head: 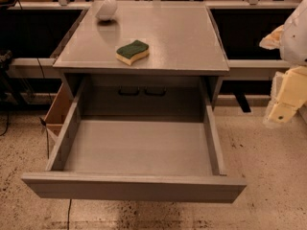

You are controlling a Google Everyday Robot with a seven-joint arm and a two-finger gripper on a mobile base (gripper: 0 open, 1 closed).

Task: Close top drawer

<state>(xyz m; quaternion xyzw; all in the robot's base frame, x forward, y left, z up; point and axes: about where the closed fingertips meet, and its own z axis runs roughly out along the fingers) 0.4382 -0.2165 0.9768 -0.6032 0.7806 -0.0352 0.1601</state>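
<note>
top drawer [139,150]: pulled way out toward the camera, front panel running left-right
gripper [283,110]: hanging at the right edge, well apart from the drawer, grip state can't tell
tabletop [182,37]: sponge [132,51], white bowl [106,7]

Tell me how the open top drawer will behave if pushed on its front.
The top drawer looks rigid and empty, so it probably slides in easily. Its front is wide, so an off-centre push might skew it. The end effector hangs at the right, apart from it.
</note>
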